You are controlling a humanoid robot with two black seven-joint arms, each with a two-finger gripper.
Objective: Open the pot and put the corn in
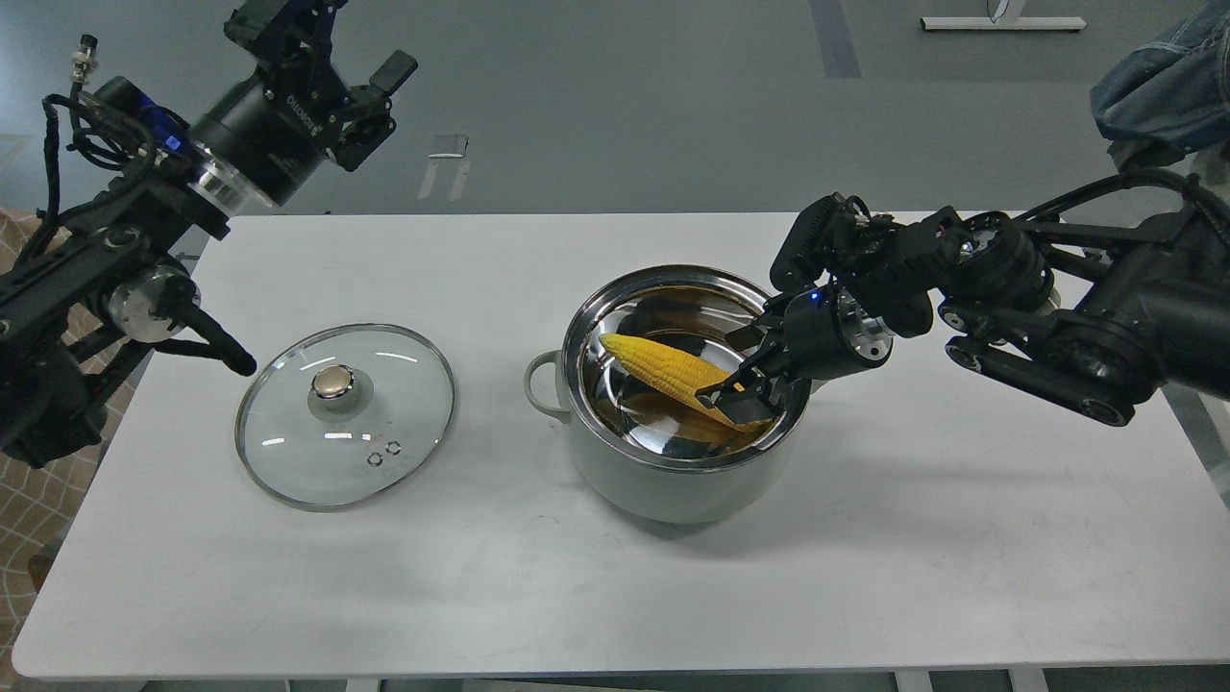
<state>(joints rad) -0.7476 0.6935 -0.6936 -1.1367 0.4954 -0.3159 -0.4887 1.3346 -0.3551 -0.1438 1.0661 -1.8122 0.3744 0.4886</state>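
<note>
Left gripper [370, 101] upper left, raised, fingers apart, empty. Glass lid [346, 413] flat on table [865, 538], left of centre. Pot [673, 471] centre, open. Corn [668, 373] inside, right gripper [738, 384] open at thick end. Risk: withdrawing open fingers could snag corn or rim.

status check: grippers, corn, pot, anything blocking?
Right gripper open at corn, inside pot. Left gripper open, raised, empty. Glass lid off, on table left of pot. Nothing blocking.
</note>
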